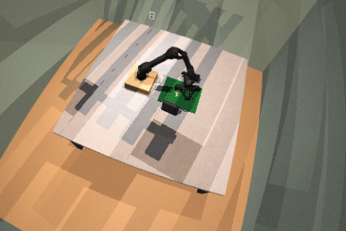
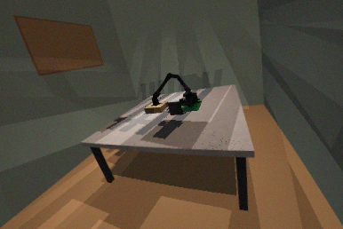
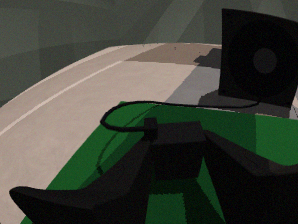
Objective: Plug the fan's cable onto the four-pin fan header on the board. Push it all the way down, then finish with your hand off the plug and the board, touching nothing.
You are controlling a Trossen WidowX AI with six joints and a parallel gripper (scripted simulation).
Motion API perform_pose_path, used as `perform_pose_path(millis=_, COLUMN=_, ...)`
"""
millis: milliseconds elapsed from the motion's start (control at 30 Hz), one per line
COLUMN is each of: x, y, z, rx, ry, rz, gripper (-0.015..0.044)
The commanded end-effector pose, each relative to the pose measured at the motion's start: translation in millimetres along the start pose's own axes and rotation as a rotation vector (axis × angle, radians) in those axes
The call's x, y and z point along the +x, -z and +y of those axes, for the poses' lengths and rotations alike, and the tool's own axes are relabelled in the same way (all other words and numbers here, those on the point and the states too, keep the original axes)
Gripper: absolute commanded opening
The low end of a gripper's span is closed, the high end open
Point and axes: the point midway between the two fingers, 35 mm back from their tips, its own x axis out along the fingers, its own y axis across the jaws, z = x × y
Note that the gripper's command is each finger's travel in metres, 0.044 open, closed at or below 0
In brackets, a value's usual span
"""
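Observation:
The green board lies on the table. My gripper is low over the board, its fingers on both sides of the black plug, and no gap shows between them and it. The fan's thin black cable loops out to the left and comes into the plug's left side at a small dark block. The four-pin header is hidden under the plug and fingers, so how deep the plug sits cannot be seen.
The black fan stands upright at the board's edge, joined to the cable. The arm's wooden base block is left of the board. A small pale part shows on the board beside the gripper.

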Motion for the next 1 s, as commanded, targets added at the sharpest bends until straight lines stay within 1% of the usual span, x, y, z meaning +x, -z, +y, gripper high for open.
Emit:
perform_pose_path(millis=0, x=0.0, y=0.0, z=0.0, rx=0.000, ry=0.000, rz=0.000, gripper=0.0205)
perform_pose_path(millis=700, x=-0.4, y=0.0, z=0.1, rx=0.000, ry=0.000, rz=0.000, gripper=0.0205)
perform_pose_path(millis=967, x=-18.4, y=-2.9, z=2.6, rx=0.000, ry=-0.006, rz=0.016, gripper=0.0205)
